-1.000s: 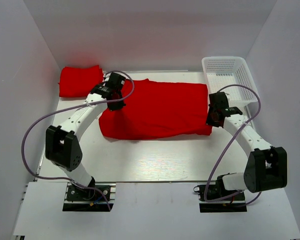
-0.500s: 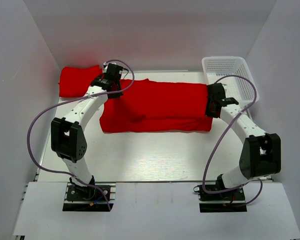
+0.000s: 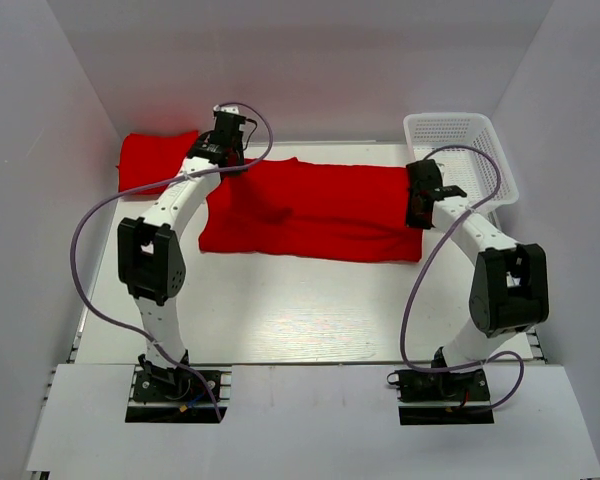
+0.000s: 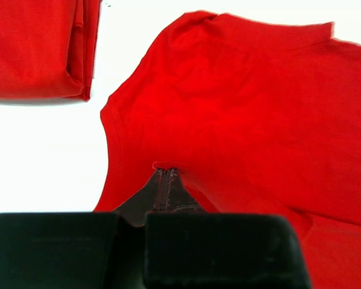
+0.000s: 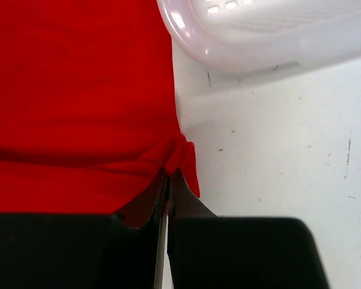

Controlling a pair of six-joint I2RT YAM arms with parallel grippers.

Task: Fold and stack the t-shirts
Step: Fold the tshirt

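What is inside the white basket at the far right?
The basket shows only its bare mesh floor. The right arm's cable crosses it and hides a thin strip.

White table: spread t-shirt, folded t-shirt, basket

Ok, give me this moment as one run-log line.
left gripper: shut on spread shirt, left end | right gripper: shut on spread shirt, right end | folded shirt: far-left corner | basket: far right
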